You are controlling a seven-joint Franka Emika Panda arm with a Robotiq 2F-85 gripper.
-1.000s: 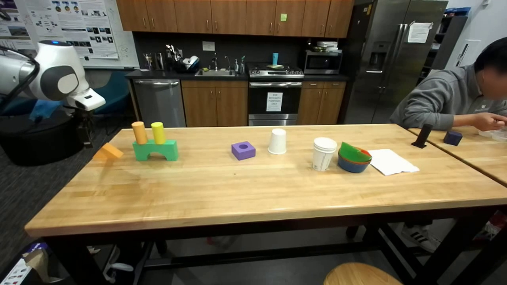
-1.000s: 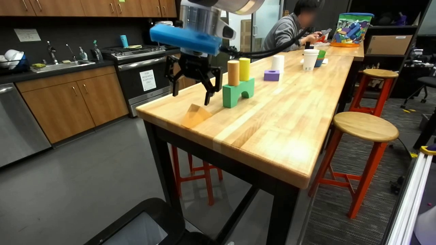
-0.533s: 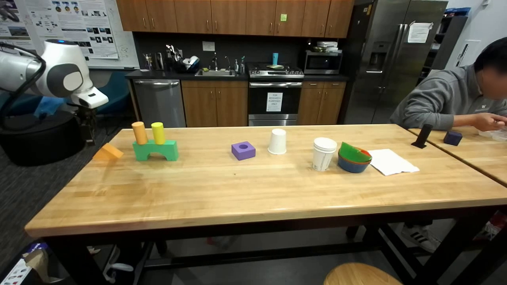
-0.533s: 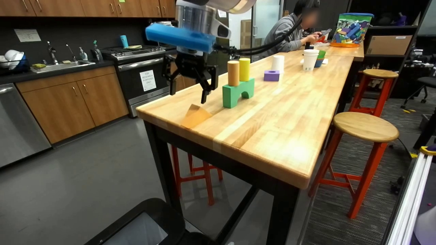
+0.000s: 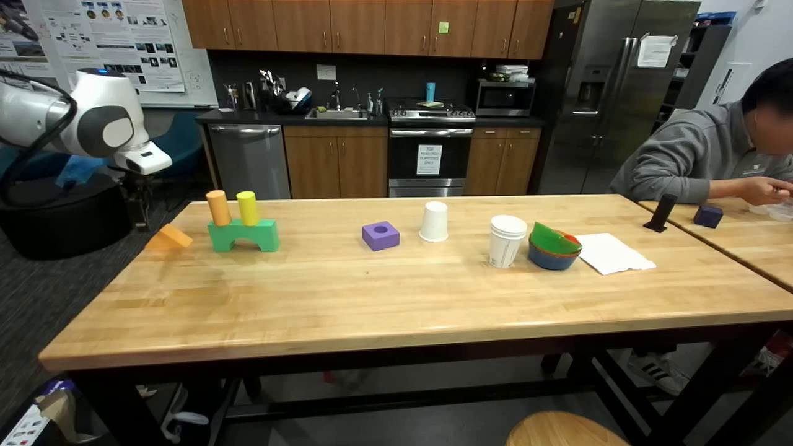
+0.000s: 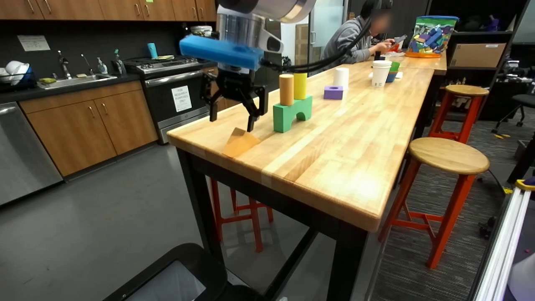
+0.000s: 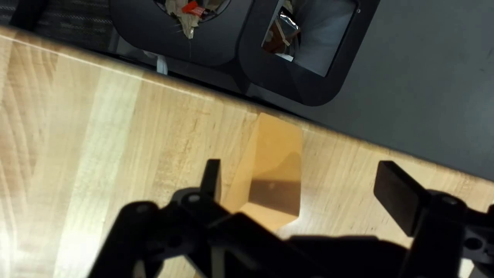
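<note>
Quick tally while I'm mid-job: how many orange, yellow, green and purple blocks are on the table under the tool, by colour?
Orange: 2 (orange wedge, orange cylinder)
Yellow: 1 (yellow cylinder)
Green: 1 (green arch)
Purple: 1 (purple block with a hole)
Total: 5

Stacked white cups (image 5: 506, 244) stand beside colored bowls (image 5: 550, 258), with white paper (image 5: 616, 254) nearby.

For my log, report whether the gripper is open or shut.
The gripper is open: in the wrist view its fingers stand wide apart, the orange block showing ungripped between them.
</note>
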